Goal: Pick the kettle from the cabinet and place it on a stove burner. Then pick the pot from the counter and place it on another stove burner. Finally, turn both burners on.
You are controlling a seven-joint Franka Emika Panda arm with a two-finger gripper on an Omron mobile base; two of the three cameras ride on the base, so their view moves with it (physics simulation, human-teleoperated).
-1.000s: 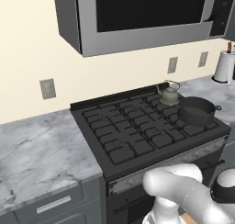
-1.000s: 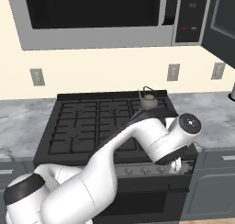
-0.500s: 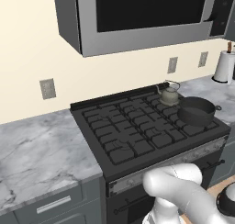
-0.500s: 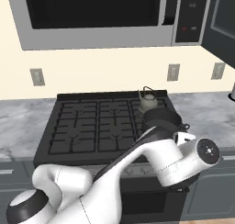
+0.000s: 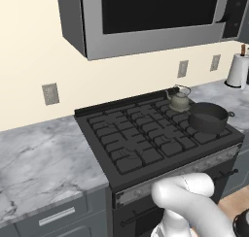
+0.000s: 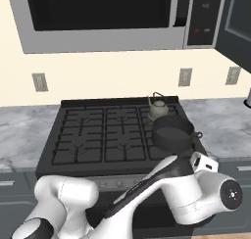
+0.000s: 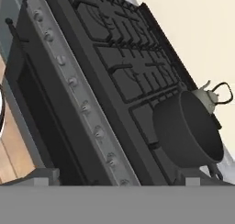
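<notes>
Hand view: pot near cooktop edge

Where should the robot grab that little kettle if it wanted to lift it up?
Probably by the thin arched handle over the kettle, coming straight down from above. It stands upright at the stove's back right, and the pot sits close in front, so a side approach looks crowded. The handle is the narrow part jaws can close around.

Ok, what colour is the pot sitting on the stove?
Dark charcoal, nearly black, inside and out. The pot shows best in the hand view, beside the kettle.
</notes>
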